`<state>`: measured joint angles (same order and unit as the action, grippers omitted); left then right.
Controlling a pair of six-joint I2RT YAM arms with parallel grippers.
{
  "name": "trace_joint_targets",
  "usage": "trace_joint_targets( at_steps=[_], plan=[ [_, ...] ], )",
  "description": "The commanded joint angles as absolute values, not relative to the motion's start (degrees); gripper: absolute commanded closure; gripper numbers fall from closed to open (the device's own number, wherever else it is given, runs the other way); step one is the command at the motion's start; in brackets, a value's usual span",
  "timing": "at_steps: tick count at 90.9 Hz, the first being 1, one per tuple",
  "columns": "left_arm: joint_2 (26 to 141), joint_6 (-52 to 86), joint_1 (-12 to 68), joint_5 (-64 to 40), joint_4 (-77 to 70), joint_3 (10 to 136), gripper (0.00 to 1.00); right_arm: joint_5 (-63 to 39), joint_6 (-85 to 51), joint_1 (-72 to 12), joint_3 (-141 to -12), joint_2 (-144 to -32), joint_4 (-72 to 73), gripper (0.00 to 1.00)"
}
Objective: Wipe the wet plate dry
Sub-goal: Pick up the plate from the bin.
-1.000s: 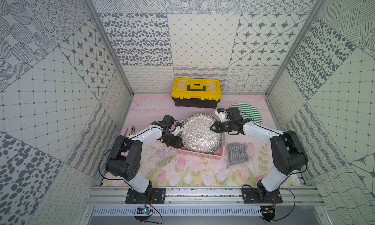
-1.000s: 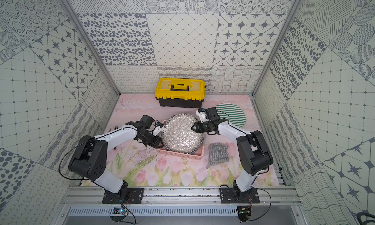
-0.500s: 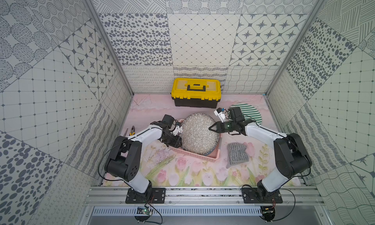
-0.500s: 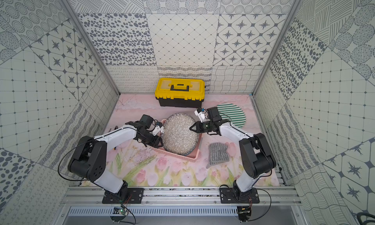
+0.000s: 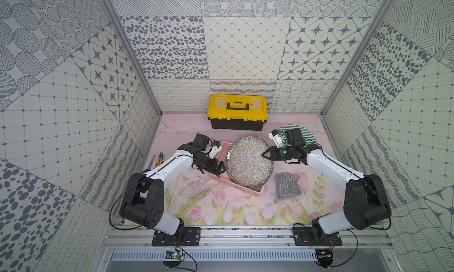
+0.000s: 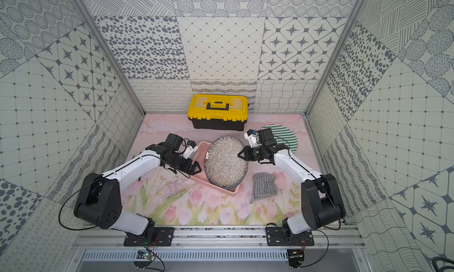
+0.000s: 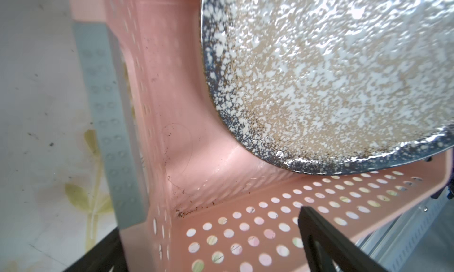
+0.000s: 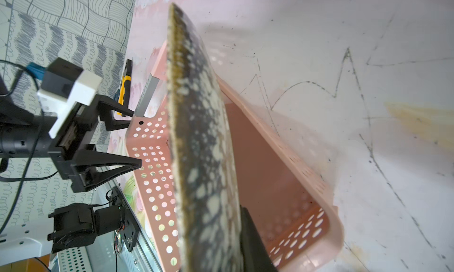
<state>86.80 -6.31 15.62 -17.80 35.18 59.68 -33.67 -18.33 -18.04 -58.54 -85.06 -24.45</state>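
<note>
Grey ribbed cloth (image 5: pixel 287 187) lay crumpled on the floral tabletop (image 5: pixel 221 209), lower right of centre. Just left of it, a pink perforated plastic basket (image 5: pixel 224 146) held the plate (image 5: pixel 248 160), round, glossy and speckled white on brown, standing tilted on edge at frame centre. The right pincer (image 5: pixel 264 155) was clamped on its right rim; the left pincer (image 5: pixel 219 169) gaped wide beside the basket's left wall, clear of the plate. Yellow-handled pliers (image 5: pixel 159 160) lay left; farther back sat a green striped disc (image 5: pixel 307 134) and a yellow-and-black toolbox (image 5: pixel 237 111).
</note>
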Motion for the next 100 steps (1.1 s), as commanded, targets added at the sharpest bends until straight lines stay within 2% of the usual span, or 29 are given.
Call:
trace_joint_targets(
  at_steps=[1,37,70,87,100],
  plan=[
    [84.4,-9.1,13.9,-25.1,40.5,64.9,0.0,-39.7,-22.4,-17.0,-64.3,-79.6,-16.9,1.0],
    [79.4,-4.8,10.0,-33.7,40.3,66.9,0.0,-42.9,-31.7,-15.8,-67.1,-74.9,-13.9,1.0],
    [80.1,8.2,6.6,-53.0,31.9,65.0,0.0,-51.2,-43.9,-14.6,-61.2,-72.3,2.1,1.0],
    [81.6,12.5,6.6,-56.9,28.5,65.0,0.0,-52.6,-45.4,-15.2,-59.0,-72.1,5.1,1.0],
    [81.7,14.9,6.6,-59.7,26.0,64.9,0.04,-53.7,-45.0,-16.9,-58.4,-72.6,6.2,1.0]
  ],
)
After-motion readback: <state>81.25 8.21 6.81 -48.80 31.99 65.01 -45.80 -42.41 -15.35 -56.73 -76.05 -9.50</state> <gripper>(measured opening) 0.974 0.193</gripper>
